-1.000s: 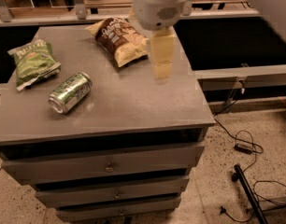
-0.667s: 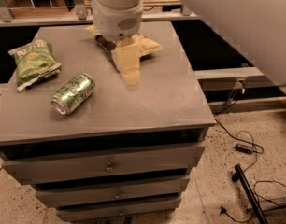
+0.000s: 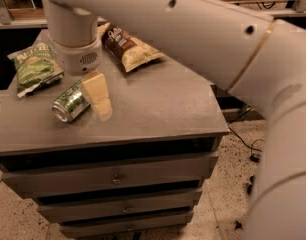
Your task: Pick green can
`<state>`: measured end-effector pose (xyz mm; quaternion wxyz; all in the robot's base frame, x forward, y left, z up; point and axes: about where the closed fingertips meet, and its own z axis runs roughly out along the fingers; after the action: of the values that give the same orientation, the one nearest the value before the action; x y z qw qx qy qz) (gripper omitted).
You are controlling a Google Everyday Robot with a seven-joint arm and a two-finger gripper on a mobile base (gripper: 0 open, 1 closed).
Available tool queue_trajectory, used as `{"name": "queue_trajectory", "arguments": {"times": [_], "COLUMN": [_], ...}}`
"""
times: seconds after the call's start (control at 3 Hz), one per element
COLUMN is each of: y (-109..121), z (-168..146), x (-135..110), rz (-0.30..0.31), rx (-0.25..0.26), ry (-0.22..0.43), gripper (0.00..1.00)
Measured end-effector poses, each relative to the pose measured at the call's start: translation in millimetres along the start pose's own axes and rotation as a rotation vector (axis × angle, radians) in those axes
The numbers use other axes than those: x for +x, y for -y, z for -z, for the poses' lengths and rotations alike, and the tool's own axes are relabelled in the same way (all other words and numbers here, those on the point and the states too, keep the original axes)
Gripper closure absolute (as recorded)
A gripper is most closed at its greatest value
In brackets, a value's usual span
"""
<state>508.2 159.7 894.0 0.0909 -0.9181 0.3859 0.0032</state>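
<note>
The green can (image 3: 69, 103) lies on its side on the grey cabinet top (image 3: 158, 109), silver end towards the front left. My gripper (image 3: 99, 98) hangs from the white wrist above the can, its cream fingers (image 3: 95, 89) pointing down close above the top, not around the can.
A flat green chip bag (image 3: 37, 68) lies at the left behind the can. A brown and yellow chip bag (image 3: 128, 48) lies at the back middle. My white arm (image 3: 203, 39) crosses the upper right. Drawers are below the top; cables lie on the floor at the right.
The gripper has moved left across the cabinet top, from beside the brown chip bag to above the green can. The can and bags have not moved.
</note>
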Motion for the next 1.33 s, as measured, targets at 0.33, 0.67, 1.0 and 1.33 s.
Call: {"name": "queue_trajectory", "arguments": {"times": [0.33,0.67,1.0,1.33], "y": [14.9,23.6,16.0,5.4], "z": [-31.6,-55.8,-59.7,-51.9], "x": [-4.4,-4.9,-10.5,-20.5], "rz": [0.023,0.04,0.059,0.089], "rx": [-0.035,-0.056,-0.047,-0.029], "ry": [-0.02,-0.037,-0.007,0.018], "gripper": [0.0,0.02,0.25,0.42]}}
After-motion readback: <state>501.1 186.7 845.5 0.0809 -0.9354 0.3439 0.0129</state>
